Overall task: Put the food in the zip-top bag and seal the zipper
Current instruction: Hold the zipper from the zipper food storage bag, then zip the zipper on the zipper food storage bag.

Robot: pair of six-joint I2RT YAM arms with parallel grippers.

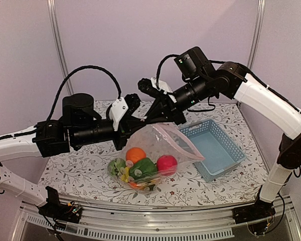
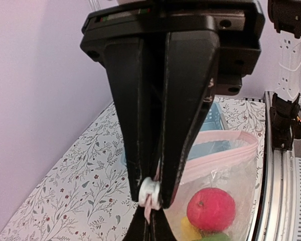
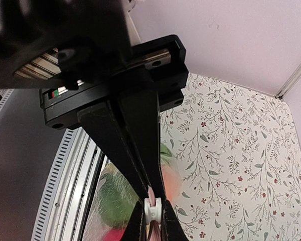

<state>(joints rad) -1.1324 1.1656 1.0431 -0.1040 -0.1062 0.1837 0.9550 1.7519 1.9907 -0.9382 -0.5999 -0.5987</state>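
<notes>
Left gripper (image 2: 153,195), apparently right gripper (image 3: 151,202), pinch zipper (image 2: 231,135); floral table (image 1: 80,165), lilac walls (image 1: 140,40).

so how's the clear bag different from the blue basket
The zip-top bag is clear; the basket is light-blue slotted plastic. The bag holds the food; the basket looks empty. The left hand and right hand pinch the bag's zipper; nothing touches the basket. Both rest on the table.
</notes>
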